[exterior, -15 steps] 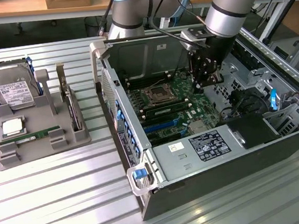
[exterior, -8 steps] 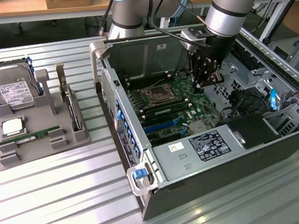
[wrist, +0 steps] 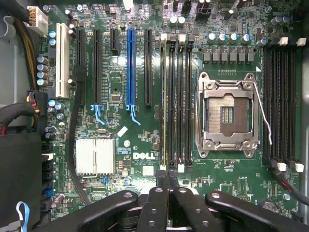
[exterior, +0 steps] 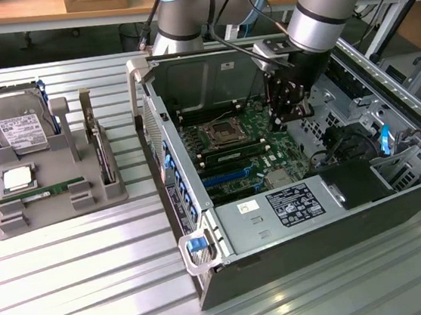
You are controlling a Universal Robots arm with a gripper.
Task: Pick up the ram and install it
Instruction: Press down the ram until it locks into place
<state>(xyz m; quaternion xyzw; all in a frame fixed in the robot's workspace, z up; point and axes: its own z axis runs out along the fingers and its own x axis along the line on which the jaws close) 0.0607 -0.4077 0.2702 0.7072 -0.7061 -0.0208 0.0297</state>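
One robot arm (exterior: 322, 0) reaches down into an open computer case (exterior: 316, 214) that lies on its side on a ribbed metal table (exterior: 81, 286). Its jaws are pressed together with nothing between them, the gripper (exterior: 296, 106) hanging just above the motherboard (exterior: 244, 153) near the back wall of the case. In the wrist view the gripper (wrist: 168, 186) shows its black fingers (wrist: 155, 203) meeting at a narrow line, directly over the end of a bank of memory slots (wrist: 176, 101). One of those slots, beside the empty ones, carries a thin green stick standing on edge, an installed ram (wrist: 163, 101). In the exterior view a stick shows seated beside the processor socket (exterior: 219, 134) as a long dark-green strip, the installed ram (exterior: 234, 155).

A second ram (exterior: 47, 193) stands on its long edge in a groove of the grey holder tray (exterior: 57, 213), which sits on the table towards the exterior view's left, well apart from the case. On the same tray a silver hard drive (exterior: 17, 126) with a white label leans upright at the back, and a small square processor chip (exterior: 16, 178) rests in front of it. The processor socket (wrist: 227, 113) stands open and empty, its metal frame around bare contact pads. A square silver heatsink (wrist: 95, 157) sits near the expansion slots (wrist: 130, 67), one of them blue.
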